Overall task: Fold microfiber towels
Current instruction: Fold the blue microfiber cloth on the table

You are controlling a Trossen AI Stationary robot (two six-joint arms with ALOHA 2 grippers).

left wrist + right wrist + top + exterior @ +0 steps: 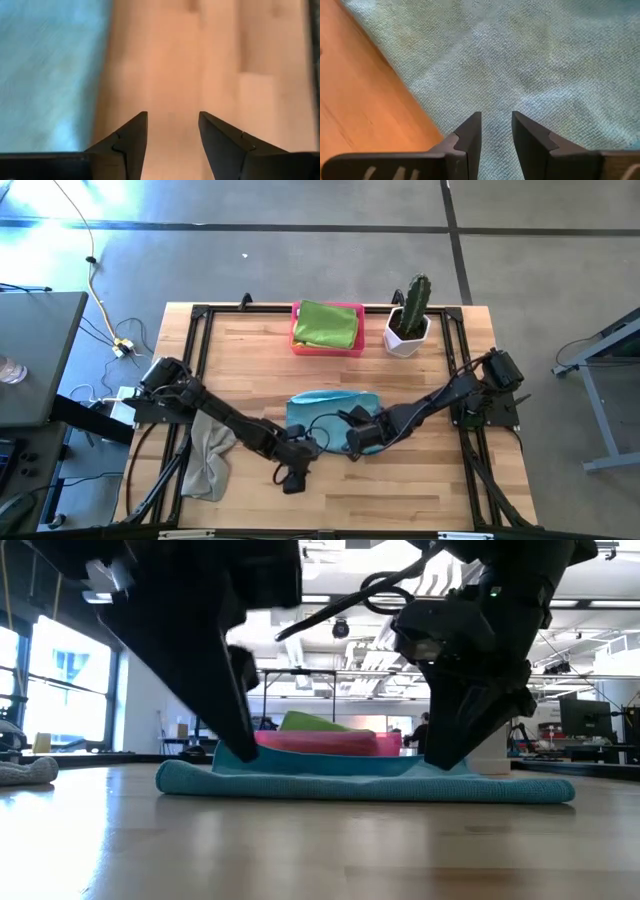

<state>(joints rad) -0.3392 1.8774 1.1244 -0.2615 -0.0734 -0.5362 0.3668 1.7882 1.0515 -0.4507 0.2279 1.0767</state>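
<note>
A light blue microfiber towel [330, 412] lies folded flat on the wooden table, near its middle [365, 785]. My left gripper [300, 448] stands open at the towel's near left corner. Only bare wood shows between its fingers [172, 115], with the towel [50, 75] beside them. My right gripper [352, 442] is open by a narrow gap. It points down over the towel [520, 60], close to its near edge [496, 114], with nothing between its fingers. A grey towel [208, 458] lies crumpled at the table's left. A lime green towel [326, 325] rests in the pink tray [300, 345]. My right gripper points steeply down at the blue towel's top layer [495, 100], just inside its near edge. I cannot tell whether its fingertips touch the cloth. My left gripper touches nothing.
A potted cactus in a white pot [408, 320] stands at the back right beside the pink tray. A black frame [200, 315] runs along the table's edges. Bare wood lies in front of the blue towel and to its right.
</note>
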